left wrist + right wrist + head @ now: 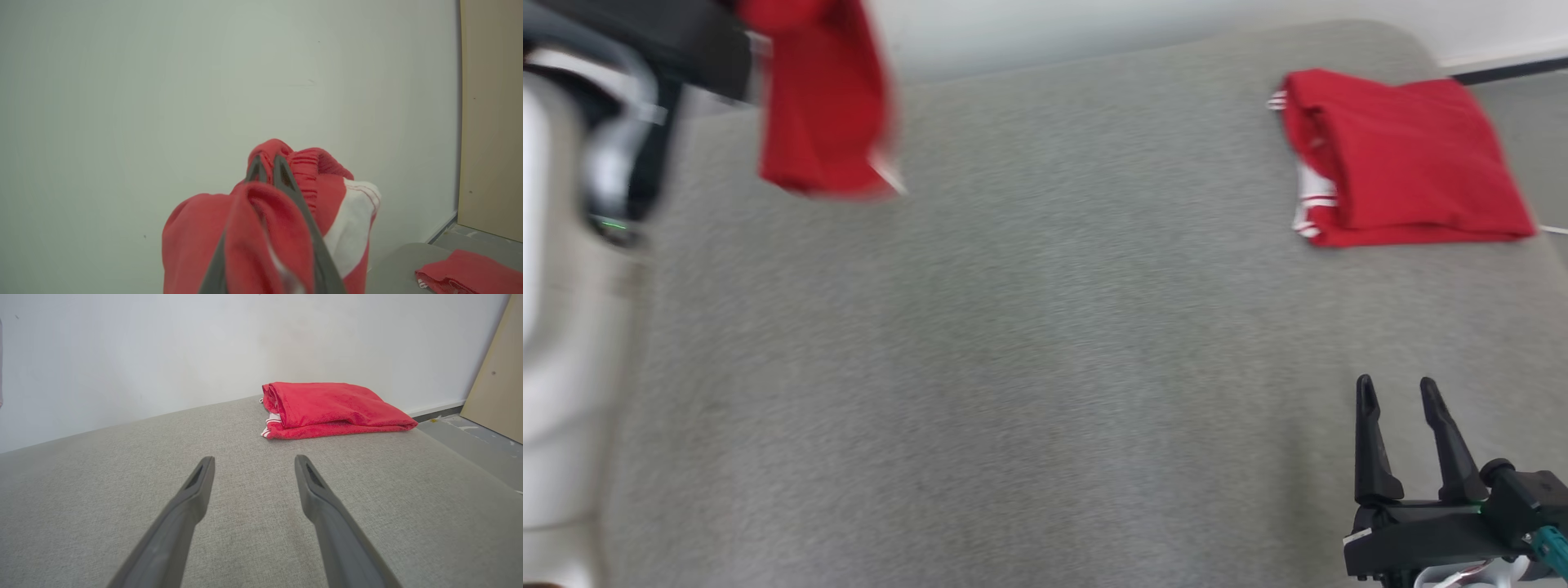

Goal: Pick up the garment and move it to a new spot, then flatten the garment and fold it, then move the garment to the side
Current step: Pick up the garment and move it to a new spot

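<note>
Well, my left claw [265, 163] is pinched tight on the garment [286, 220], the two dark fingers almost together with red cloth bunched around and between them. From the left wrist view I can make out a soft red knit, a ribbed, gathered elastic band near the fingertips, and a white panel edged with red stitching on one side. On the head view the garment [825, 98] hangs in the air at the upper left as a limp, blurred red column, clear of the bench [1045, 367] and above its far left part. My pale left forearm [556, 327] fills that view's left edge.

My right claw [1396, 392] sits low at the lower right, fingers spread well apart, with nothing between them. Through the right wrist view its long, tapered grey fingers [192, 498] point across the bench top, a grey woven fabric with a fine grain and rounded corners.

Near the far right corner lies a folded red cloth [1405, 163], a flat, roughly rectangular stack with white stripes at its left edge, resting on the bench well apart from both claws. Behind it stands a plain pale wall [163, 355], with a tan board [498, 388] leaning to the right.
</note>
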